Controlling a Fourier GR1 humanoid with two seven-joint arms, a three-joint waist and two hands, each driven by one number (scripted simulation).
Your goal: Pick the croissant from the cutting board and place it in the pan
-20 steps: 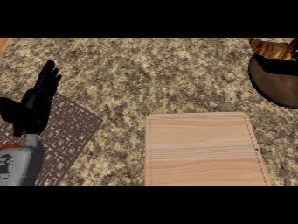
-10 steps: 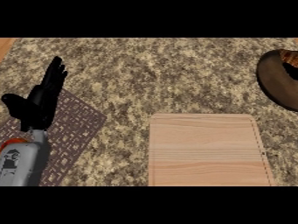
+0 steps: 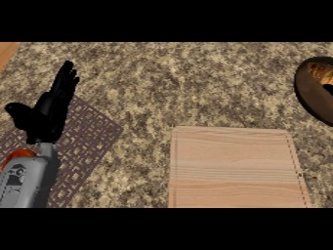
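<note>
Croissant (image 3: 329, 74) lying in pan (image 3: 314, 100) at right edge of counter (image 3: 197, 88). Cutting board (image 3: 234, 168) bare. Left hand (image 3: 48, 113) resting over mat (image 3: 90, 134), fingers (image 3: 64, 80) straight, open.

The croissant (image 3: 330, 74) is sitting in the pan (image 3: 320, 105) over at the right edge of the counter, golden-brown with a ridged crust, tucked into the pan's far part. A dark shape pokes in over the pan from the right, can't tell what it is. The pan itself is dark brown and round, partly cut off by the view's edge. The cutting board (image 3: 234, 168) is pale wood with a rim groove, lying flat near the front, just below-left of the pan and apart from it.
</note>
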